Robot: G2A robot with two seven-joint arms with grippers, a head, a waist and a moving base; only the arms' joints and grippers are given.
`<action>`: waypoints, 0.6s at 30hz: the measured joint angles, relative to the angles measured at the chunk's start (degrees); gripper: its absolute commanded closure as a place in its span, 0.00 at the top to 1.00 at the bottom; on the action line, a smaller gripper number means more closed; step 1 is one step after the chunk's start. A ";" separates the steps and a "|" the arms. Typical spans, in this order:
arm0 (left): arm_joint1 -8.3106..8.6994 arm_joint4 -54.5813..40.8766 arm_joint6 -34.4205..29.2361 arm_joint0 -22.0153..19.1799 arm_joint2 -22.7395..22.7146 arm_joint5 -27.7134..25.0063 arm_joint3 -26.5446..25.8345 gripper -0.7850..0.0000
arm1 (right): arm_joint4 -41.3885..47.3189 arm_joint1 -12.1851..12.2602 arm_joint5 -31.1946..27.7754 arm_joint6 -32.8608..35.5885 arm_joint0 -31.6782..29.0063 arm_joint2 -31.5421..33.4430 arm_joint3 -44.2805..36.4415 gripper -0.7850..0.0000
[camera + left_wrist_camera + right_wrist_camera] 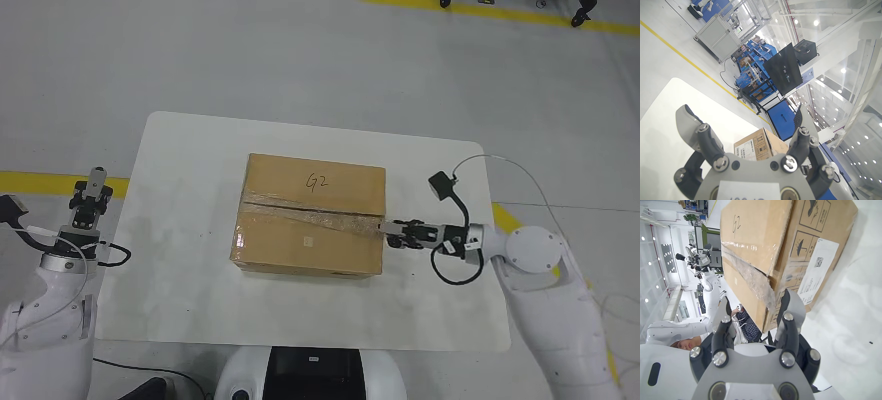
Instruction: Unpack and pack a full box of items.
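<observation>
A closed cardboard box [310, 215] sits in the middle of the white table [190, 200], its top flaps sealed with clear tape [320, 217]. My right gripper [395, 233] is at the box's right end, level with the seam. In the right wrist view this gripper [756, 298] is open, one finger over the top face and one along the end face, with the wrinkled, partly torn tape [755, 279] of the box [753, 234] between them. My left gripper [92, 195] hangs open just off the table's left edge, well away from the box [757, 145], nothing between its fingers [687, 115].
Bare tabletop [668, 117] lies to the left of the box, with narrower strips in front and behind. A cable [455, 205] loops from the right wrist above the table's right side. Grey floor with yellow lines [40, 182] surrounds the table.
</observation>
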 measured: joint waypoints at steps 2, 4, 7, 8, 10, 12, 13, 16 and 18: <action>0.00 0.00 0.00 0.00 0.00 0.00 0.00 1.00 | -0.16 0.05 0.10 -0.07 0.26 -0.28 0.10 0.30; 0.00 0.00 0.00 0.00 0.00 0.00 0.00 1.00 | -0.39 0.12 0.26 -0.22 0.51 -0.55 0.21 0.10; 0.00 0.00 0.00 0.00 0.00 0.00 0.00 1.00 | -0.96 0.24 0.61 -0.54 0.75 -0.77 0.22 0.00; 0.00 0.00 0.00 0.00 0.00 0.00 0.00 1.00 | -1.14 0.28 0.70 -0.65 0.78 -0.80 0.18 0.00; 0.00 0.00 0.00 0.00 0.00 0.00 0.00 1.00 | -1.76 0.40 1.00 -0.98 0.81 -0.81 0.04 0.00; 0.00 0.00 0.00 0.00 0.00 0.00 0.00 1.00 | -2.61 0.54 1.45 -1.29 0.79 -0.78 -0.27 0.00; 0.00 0.00 0.00 0.00 0.00 0.00 0.00 1.00 | -2.89 0.59 1.60 -1.40 0.76 -0.75 -0.42 0.00; 0.00 0.00 0.00 0.00 0.00 0.00 0.00 1.00 | -3.95 0.80 2.10 -1.79 0.67 -0.59 -0.97 0.00; 0.00 0.00 0.00 0.00 0.00 0.00 0.00 1.00 | -3.86 0.90 2.10 -1.83 0.67 -0.50 -1.60 0.00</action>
